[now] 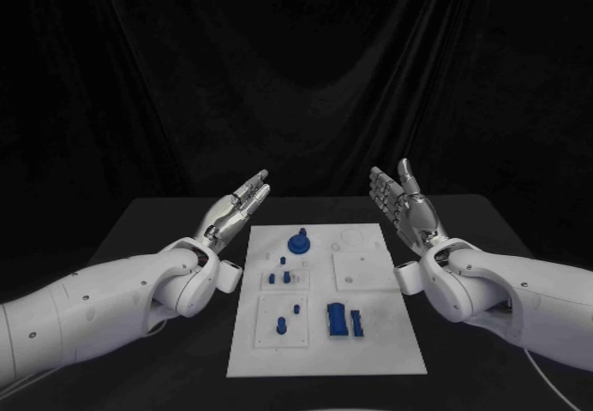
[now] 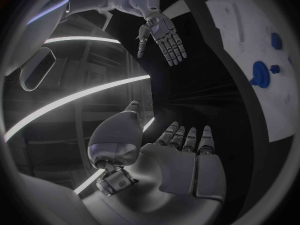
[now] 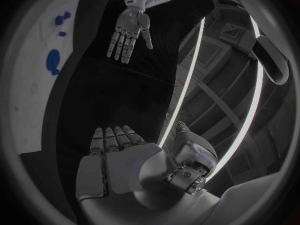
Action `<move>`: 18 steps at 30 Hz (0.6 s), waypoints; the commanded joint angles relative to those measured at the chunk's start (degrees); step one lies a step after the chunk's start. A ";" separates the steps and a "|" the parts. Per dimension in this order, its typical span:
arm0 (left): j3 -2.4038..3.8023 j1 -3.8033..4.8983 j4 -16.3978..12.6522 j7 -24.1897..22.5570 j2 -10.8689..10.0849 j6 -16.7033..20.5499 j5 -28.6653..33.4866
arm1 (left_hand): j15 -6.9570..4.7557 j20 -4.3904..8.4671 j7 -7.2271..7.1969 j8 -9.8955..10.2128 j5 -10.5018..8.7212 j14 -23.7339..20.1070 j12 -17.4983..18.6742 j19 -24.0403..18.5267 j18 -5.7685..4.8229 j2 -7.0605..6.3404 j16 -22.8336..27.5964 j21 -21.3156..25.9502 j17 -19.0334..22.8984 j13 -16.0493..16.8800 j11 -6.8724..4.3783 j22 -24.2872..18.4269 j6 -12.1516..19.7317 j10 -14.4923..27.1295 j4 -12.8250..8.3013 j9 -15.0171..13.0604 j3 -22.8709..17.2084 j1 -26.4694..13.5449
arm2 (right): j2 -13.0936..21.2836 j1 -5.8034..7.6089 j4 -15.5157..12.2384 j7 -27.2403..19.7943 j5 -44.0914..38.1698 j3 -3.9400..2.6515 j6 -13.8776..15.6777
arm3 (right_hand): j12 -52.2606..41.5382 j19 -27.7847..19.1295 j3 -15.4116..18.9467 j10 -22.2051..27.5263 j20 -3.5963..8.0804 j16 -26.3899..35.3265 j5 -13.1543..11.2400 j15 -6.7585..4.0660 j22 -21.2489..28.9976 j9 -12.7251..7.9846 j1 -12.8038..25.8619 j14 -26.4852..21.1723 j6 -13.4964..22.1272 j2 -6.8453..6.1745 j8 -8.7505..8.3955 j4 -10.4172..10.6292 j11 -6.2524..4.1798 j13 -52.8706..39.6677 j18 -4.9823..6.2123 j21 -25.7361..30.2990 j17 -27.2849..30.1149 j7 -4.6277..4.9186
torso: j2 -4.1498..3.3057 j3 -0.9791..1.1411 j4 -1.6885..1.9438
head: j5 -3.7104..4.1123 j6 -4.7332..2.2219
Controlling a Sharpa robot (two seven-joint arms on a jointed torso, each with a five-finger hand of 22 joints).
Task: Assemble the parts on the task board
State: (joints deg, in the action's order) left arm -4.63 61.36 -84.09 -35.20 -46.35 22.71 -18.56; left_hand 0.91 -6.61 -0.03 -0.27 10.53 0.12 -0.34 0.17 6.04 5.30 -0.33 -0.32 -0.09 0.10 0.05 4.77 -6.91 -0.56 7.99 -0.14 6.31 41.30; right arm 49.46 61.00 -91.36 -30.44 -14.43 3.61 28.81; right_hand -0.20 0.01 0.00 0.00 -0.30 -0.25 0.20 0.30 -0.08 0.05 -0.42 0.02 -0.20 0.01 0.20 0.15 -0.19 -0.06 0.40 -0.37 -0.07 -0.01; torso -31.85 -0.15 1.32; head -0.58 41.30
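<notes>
The white task board (image 1: 371,342) lies in the middle of the black table. A round blue part (image 1: 299,244) stands near its far edge, small blue pegs (image 1: 279,277) sit left of centre, one more peg (image 1: 280,324) stands nearer, and two blue blocks (image 1: 343,320) lie at the near right. My left hand (image 1: 238,210) is raised left of the board's far end, fingers straight and apart, holding nothing. My right hand (image 1: 404,203) is raised on the opposite side, palm inward, fingers spread and empty. Each wrist view shows its own flat hand (image 2: 181,160) (image 3: 122,157) and the other hand (image 2: 161,35) (image 3: 129,31) across.
The table (image 1: 161,231) is black and ends at a dark curtain behind. Both white forearms (image 1: 111,300) (image 1: 519,295) reach in from either side of the board. The board (image 2: 250,40) (image 3: 28,85) edge curves past in both wrist views.
</notes>
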 commanded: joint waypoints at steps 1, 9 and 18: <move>1.44 -0.47 -2.27 3.13 0.66 12.83 11.21 | -0.91 2.04 0.03 0.27 -3.37 -0.12 0.34 -0.17 -6.04 -5.30 0.33 0.32 0.09 -0.10 -0.05 -4.77 2.24 0.56 -2.54 0.14 -2.03 -13.16 | -1.98 -0.50 0.76 0.52 10.38 -1.41 11.18 | 0.20 -0.01 0.00 0.00 0.30 0.25 -0.20 -0.30 0.08 -0.05 0.42 -0.02 0.20 -0.01 -0.20 -0.15 0.19 0.06 -0.40 0.37 0.07 0.01 | 0.40 0.10 -0.79 | 0.28 -3.44; 4.34 -1.14 -5.54 5.21 1.57 20.63 17.90 | -0.91 6.61 0.03 0.27 -5.47 -0.12 0.34 -0.17 -6.04 -5.30 0.33 0.32 0.09 -0.10 -0.05 -4.77 6.91 0.56 -7.99 0.14 -6.31 -21.44 | -4.77 -0.84 1.41 0.64 14.43 -3.61 15.31 | 0.20 -0.01 0.00 0.00 0.30 0.25 -0.20 -0.30 0.08 -0.05 0.42 -0.02 0.20 -0.01 -0.20 -0.15 0.19 0.06 -0.40 0.37 0.07 0.01 | 0.66 0.15 -1.29 | 0.56 -6.75; 4.63 -1.20 -5.86 5.41 1.66 21.41 18.56 | -0.91 6.61 0.03 0.27 -10.53 -0.12 0.34 -0.17 -6.04 -5.30 0.33 0.32 0.09 -0.10 -0.05 -4.77 6.91 0.56 -7.99 0.14 -6.31 -27.58 | -4.77 -0.84 1.41 0.64 14.43 -3.61 15.31 | 0.20 -0.01 0.00 0.00 0.30 0.25 -0.20 -0.30 0.08 -0.05 0.42 -0.02 0.20 -0.01 -0.20 -0.15 0.19 0.06 -0.40 0.37 0.07 0.01 | 0.67 0.15 -1.32 | 0.58 -6.93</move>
State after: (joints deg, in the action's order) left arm -0.09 60.22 -89.78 -29.96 -44.78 41.83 -1.88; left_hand 0.30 -0.97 -0.01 -0.27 3.62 -0.08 -0.34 -0.12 1.20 0.26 -0.34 -0.32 -0.05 0.07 0.10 0.22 -0.81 -0.49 1.23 -0.07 0.35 18.84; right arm 44.67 60.30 -89.97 -30.30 -1.04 0.06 42.26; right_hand -0.21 0.02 -0.01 -0.01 -0.30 -0.25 0.20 0.30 -0.09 0.07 -0.36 0.02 -0.20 -0.07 0.20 0.15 -0.19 -0.06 0.41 -0.37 -0.07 0.00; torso -31.20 -0.01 0.04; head 0.01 34.39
